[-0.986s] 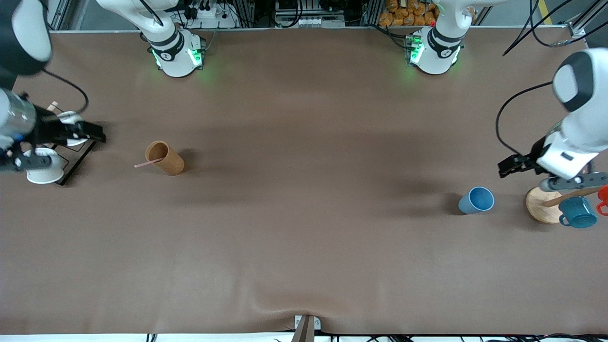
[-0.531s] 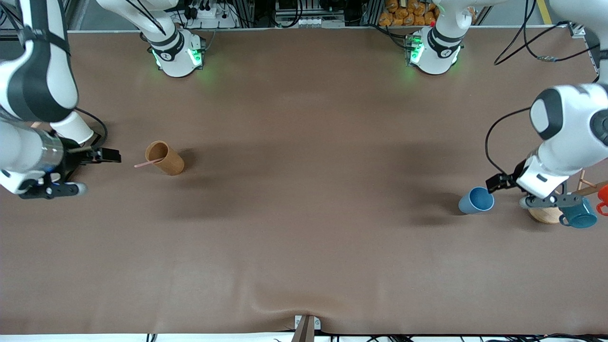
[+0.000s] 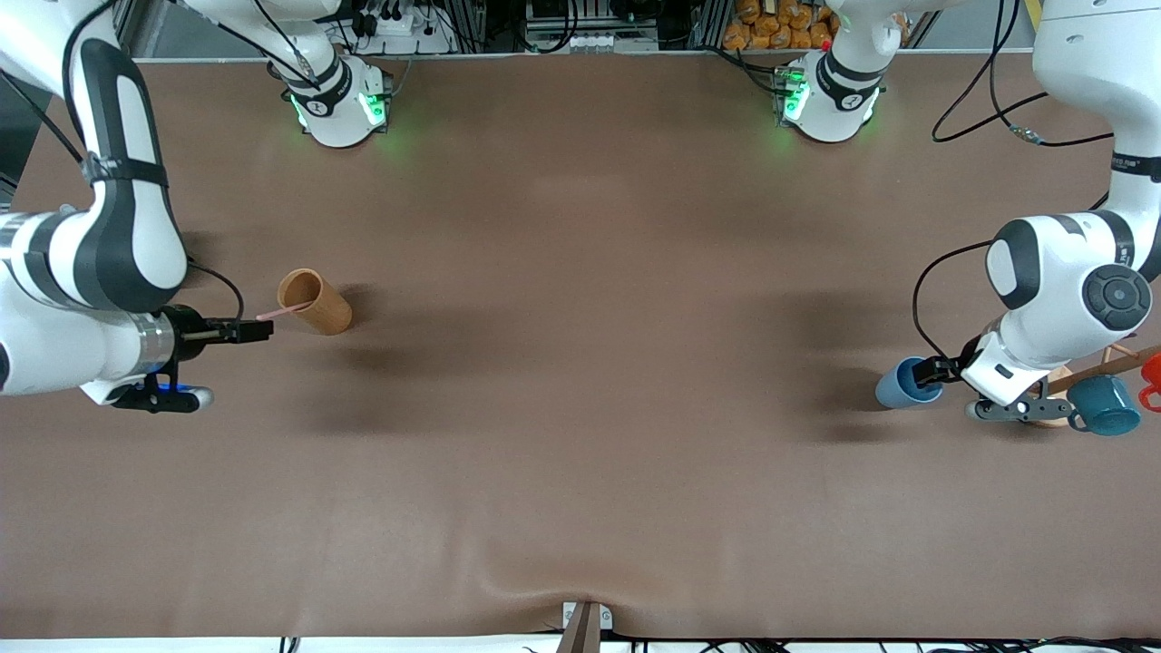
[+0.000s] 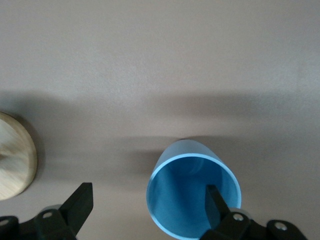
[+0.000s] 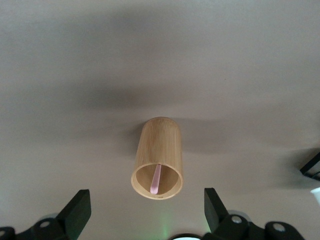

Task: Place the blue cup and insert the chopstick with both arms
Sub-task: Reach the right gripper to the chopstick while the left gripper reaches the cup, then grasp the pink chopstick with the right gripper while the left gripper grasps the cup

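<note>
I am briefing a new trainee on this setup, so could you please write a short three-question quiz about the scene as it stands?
1. True or false: the chopstick stands in the brown cup.
2. Multiple choice: how does the left claw stand at the blue cup? A) shut on the rim; B) open, one finger inside the cup's mouth, the other outside; C) waiting over the teal mug.
3. Fill in: the right claw is open, lined up with the ____ cup.

Key: 1 true; 2 B; 3 brown.
</note>
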Motion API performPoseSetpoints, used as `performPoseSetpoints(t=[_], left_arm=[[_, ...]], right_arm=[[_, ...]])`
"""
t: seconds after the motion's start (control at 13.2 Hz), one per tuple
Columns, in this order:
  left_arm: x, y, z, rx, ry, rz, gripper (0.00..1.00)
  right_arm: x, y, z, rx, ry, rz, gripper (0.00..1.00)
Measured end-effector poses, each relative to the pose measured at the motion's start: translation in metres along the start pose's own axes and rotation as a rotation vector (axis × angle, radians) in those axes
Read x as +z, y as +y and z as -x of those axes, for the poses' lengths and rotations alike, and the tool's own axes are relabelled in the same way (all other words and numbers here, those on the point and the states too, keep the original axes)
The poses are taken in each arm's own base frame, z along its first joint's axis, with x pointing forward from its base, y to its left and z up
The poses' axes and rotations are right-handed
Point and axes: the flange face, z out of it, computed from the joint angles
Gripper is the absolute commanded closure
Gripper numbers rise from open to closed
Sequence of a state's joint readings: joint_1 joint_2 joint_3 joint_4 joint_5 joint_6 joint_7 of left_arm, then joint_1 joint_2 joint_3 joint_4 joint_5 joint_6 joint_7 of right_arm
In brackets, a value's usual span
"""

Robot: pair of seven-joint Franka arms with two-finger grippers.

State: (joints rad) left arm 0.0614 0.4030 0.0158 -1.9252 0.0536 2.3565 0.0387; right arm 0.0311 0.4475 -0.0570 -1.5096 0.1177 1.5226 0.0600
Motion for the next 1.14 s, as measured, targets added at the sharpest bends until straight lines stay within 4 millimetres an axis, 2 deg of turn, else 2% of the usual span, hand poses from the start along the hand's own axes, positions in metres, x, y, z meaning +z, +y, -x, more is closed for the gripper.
performPoseSetpoints(t=[0.15, 0.3, 0.38, 0.61, 0.91, 1.06, 1.14], left_arm=[[0.006, -0.003, 0.001, -0.004, -0.011, 0.0, 0.51], [0.015, -0.002, 0.002, -0.004, -0.025, 0.001, 0.85], [0.019, -0.002, 0.003, -0.003, -0.031, 0.002, 0.98], [0.024, 0.001, 0.003, 0.001, -0.039, 0.003, 1.0], [0.02, 0.011, -0.002, 0.016, -0.027, 0.009, 1.0], [0.012, 0.034, -0.006, 0.05, -0.012, 0.026, 1.0], [0.005, 0.052, -0.009, 0.076, -0.003, 0.038, 1.0]], right_arm=[[0.007, 0.0, -0.004, 0.041, -0.015, 0.002, 0.0], [0.017, 0.002, -0.008, 0.085, -0.038, 0.004, 0.0], [0.023, 0.003, -0.011, 0.099, -0.049, 0.006, 0.0], [0.041, 0.004, -0.019, 0.111, -0.082, 0.01, 0.0], [0.061, 0.005, -0.026, 0.114, -0.132, 0.014, 0.0], [0.062, 0.003, -0.023, 0.111, -0.153, 0.015, 0.0], [0.063, 0.002, -0.022, 0.109, -0.165, 0.014, 0.08]])
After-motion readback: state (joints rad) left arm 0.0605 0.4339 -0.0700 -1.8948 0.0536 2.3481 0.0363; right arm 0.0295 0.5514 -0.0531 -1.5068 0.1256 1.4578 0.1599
